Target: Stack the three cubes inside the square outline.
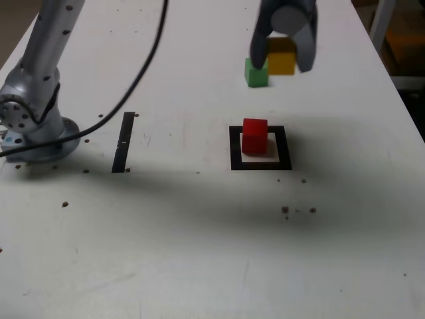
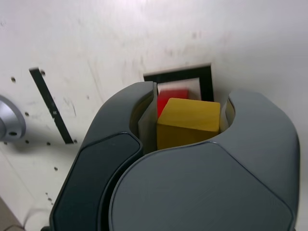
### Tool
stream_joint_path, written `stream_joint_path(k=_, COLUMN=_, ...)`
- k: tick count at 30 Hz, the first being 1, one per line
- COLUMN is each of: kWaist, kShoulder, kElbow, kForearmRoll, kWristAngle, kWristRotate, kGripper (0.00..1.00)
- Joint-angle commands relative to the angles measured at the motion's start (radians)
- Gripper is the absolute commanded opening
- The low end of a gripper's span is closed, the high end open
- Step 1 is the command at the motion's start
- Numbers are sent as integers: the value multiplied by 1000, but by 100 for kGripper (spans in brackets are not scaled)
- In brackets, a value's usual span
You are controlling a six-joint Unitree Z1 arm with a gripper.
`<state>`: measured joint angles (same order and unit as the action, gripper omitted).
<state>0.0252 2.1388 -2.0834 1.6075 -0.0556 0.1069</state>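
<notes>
Behind the gripper (image 2: 189, 113), red cube (image 2: 169, 99) partly hidden, outline (image 2: 207, 82) too

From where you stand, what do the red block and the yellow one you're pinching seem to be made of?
The red block looks like painted wood or plastic, evenly coloured with plain flat faces; I can't tell which. The yellow block, held in the gripper, could be either too: smooth, fairly matte faces, no grain that I can see.
</notes>
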Motion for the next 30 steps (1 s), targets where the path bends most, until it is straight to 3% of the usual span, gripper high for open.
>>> stream_joint_path(k=1, kWaist=-23, kShoulder=-2, kElbow=26, kForearmRoll=7, kWristAngle=-3, kWristRotate=-22, kGripper=25)
stream_joint_path(k=7, kWaist=-46, kShoulder=-43, kElbow=154, kForearmRoll=-26, kWristAngle=-13, kWristRotate=-73, kGripper=25)
stream_joint_path(k=14, kWaist=-52, kShoulder=-113, kElbow=337, kForearmRoll=-159, kWristAngle=-35, kWristRotate=-98, kGripper=25)
stream_joint_path(k=26, kWaist=-64, kShoulder=-44, kElbow=340, kForearmRoll=-223, kWristAngle=-81, kWristRotate=-131, kGripper=25)
stream_joint_path(k=30, kWaist=-64, kShoulder=-25, kElbow=332, kForearmRoll=-224, kWristAngle=-80, kWristRotate=-130, kGripper=25)
